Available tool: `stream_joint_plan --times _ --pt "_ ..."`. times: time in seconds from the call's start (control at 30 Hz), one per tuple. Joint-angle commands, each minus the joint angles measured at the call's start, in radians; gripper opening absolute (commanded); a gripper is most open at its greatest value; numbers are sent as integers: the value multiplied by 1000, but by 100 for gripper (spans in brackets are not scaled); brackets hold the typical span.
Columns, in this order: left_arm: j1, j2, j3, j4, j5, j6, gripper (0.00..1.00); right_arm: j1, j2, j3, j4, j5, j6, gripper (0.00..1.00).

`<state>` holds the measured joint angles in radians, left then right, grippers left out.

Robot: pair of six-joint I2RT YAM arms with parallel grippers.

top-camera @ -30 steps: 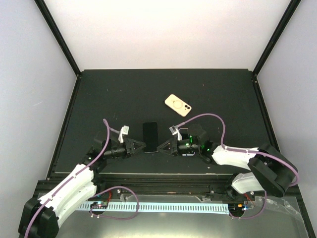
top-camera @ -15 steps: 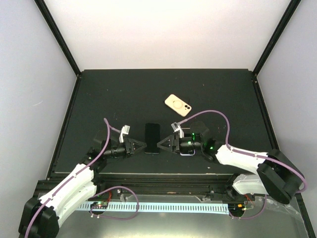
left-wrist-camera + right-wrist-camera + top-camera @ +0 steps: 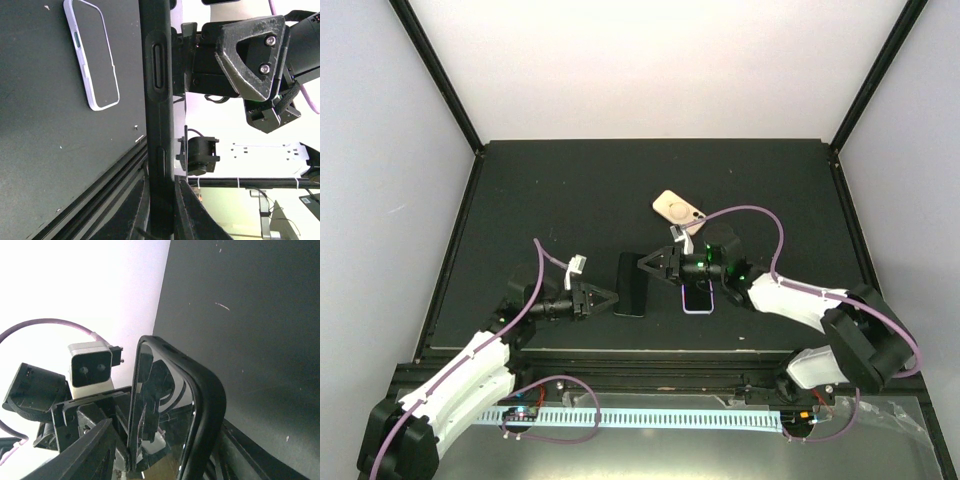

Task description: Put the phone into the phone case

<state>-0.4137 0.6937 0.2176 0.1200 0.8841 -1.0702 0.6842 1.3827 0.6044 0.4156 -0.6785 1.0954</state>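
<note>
The case [image 3: 632, 285] is clamped in the nearly shut left tool [image 3: 609, 298] and held above the surface [image 3: 540, 200], probably so that its opening can be reached. The right tool [image 3: 646, 265] is set half-open astride its far right corner. The phone [image 3: 698, 298] lies just right of the case. A second earlier, the right tool was shut and nearer.

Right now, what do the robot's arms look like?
The left arm and right arm are white with black joints, each trailing a purple cable. The left tool and right tool are black, with triangular fingers. The right arm has green lights.
</note>
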Motion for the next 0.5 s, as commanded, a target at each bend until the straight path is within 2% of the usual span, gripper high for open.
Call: stream_joint_plan --times 0.0,0.2,0.3,0.37,0.47 --pt "3 -20 15 66 39 31 2 -17 26 36 41 -6 -2 47" --pt "3 -16 34 -19 9 78 2 -30 18 27 42 14 -11 23" --pt "3 -5 58 -117 -31 127 1 -31 5 28 10 37 -46 8" --pt "3 9 76 -167 -51 156 2 -31 -2 25 -6 52 -68 2" --pt "3 32 87 -193 -62 170 2 -32 4 19 -22 60 -93 1"
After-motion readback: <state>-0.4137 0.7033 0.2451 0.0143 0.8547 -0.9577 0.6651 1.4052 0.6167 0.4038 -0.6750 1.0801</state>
